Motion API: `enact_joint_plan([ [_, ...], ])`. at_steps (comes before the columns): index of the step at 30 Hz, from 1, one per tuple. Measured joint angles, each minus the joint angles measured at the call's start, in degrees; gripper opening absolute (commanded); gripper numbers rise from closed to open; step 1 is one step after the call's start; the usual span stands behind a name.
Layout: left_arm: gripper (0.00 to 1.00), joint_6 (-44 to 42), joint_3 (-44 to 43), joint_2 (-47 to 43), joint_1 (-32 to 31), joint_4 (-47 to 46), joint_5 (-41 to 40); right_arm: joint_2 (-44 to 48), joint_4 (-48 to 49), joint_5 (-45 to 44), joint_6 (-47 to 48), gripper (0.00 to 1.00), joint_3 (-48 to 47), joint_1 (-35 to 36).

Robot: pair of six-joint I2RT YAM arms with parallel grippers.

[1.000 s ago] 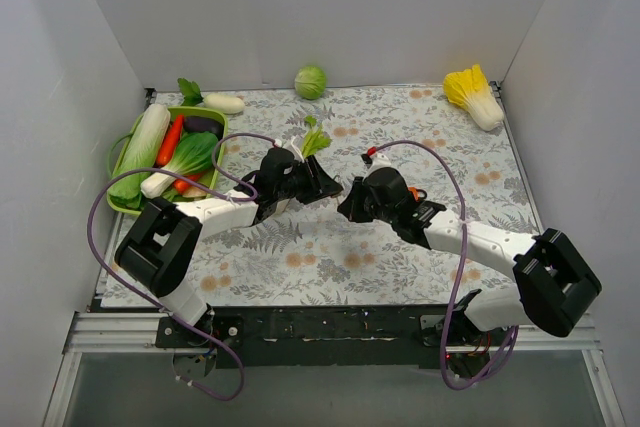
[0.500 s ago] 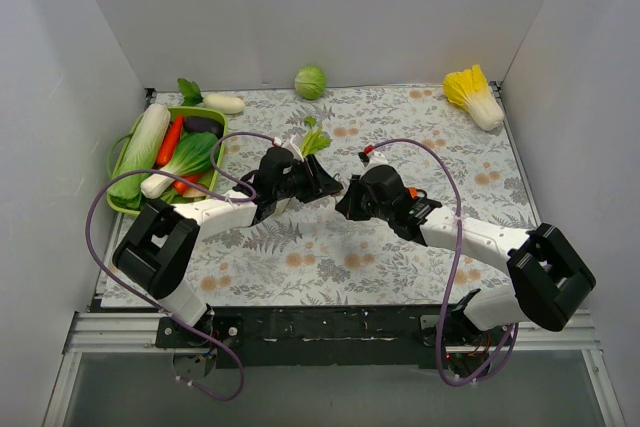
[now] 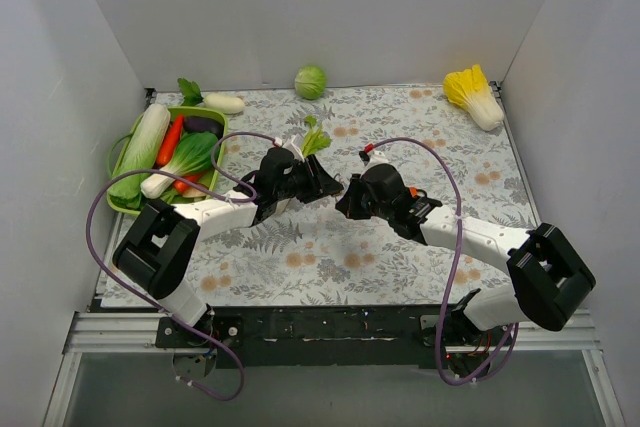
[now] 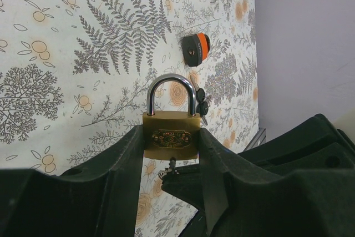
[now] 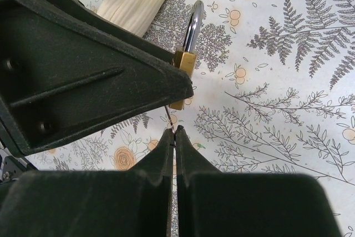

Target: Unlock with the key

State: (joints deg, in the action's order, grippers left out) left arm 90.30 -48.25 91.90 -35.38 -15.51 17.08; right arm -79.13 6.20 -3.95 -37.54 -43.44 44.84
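My left gripper (image 4: 171, 147) is shut on a small brass padlock (image 4: 171, 136) with a silvery shackle and holds it upright above the table. My right gripper (image 5: 173, 132) is shut on the key (image 5: 170, 118). Only its thin metal blade shows, its tip at the underside of the padlock (image 5: 183, 65). The blade also shows in the left wrist view (image 4: 172, 165), just below the lock's body. Two more black-headed keys (image 4: 201, 101) lie on the table behind the lock. In the top view both grippers, left (image 3: 326, 185) and right (image 3: 347, 201), meet at mid table.
An orange-and-black padlock (image 4: 196, 49) lies on the table beyond the brass one. A green basket (image 3: 125, 147) of vegetables stands at the left. A leafy vegetable (image 3: 313, 139), a white radish (image 3: 222, 103), a green cabbage (image 3: 310, 81) and a yellow cabbage (image 3: 474, 95) lie further back.
My right gripper has shifted slightly left and closer to the left gripper, bringing the key up to the padlock. The left arm has hardly moved.
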Motion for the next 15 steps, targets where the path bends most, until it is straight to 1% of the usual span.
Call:
enact_joint_plan([
  [15,0.00,-0.6,0.0,0.0,0.0,0.0,-0.6,0.0,0.0,0.0,0.0,0.01,0.0,-0.2],
])
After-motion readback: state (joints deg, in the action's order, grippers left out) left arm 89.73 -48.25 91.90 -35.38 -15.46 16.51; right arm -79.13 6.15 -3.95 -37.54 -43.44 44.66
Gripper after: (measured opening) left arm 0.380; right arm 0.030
